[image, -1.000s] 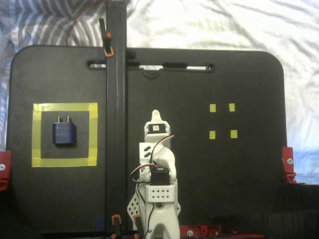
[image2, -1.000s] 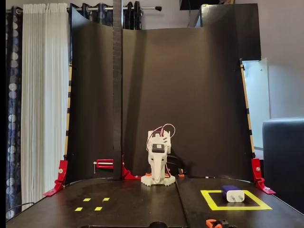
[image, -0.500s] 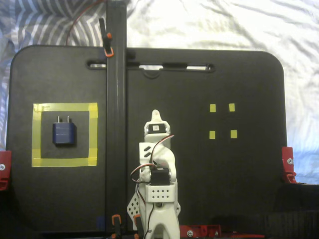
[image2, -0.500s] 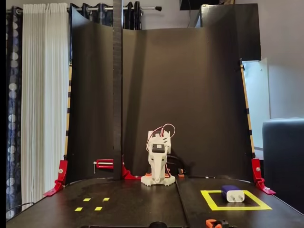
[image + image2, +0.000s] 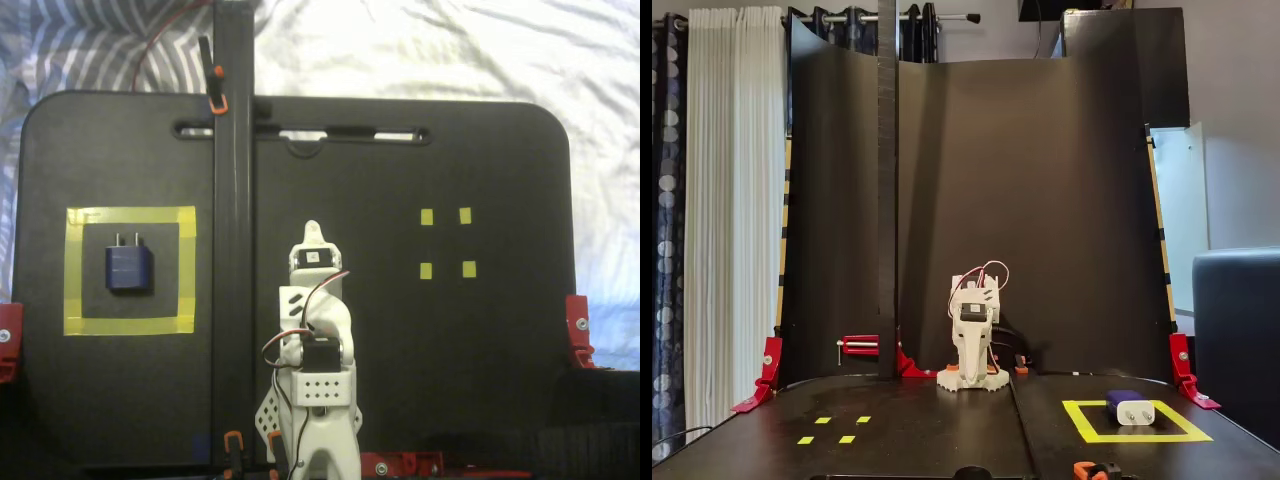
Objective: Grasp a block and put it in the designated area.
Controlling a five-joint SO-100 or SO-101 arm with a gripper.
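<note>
The navy-blue block lies flat inside the designated area, its two silver prongs pointing toward the board's far edge in a fixed view from above. In a fixed view from the front, the block sits within the yellow tape square at the right. The white arm is folded over its base at the board's middle. Its gripper is shut with nothing in it and stands well to the right of the block. From the front the gripper points down at the board.
Four tiny yellow square markers sit on the opposite side of the black board. A tall black post rises on the other side of the arm from the block. Red clamps grip the board's sides. A curved black backdrop stands behind the arm.
</note>
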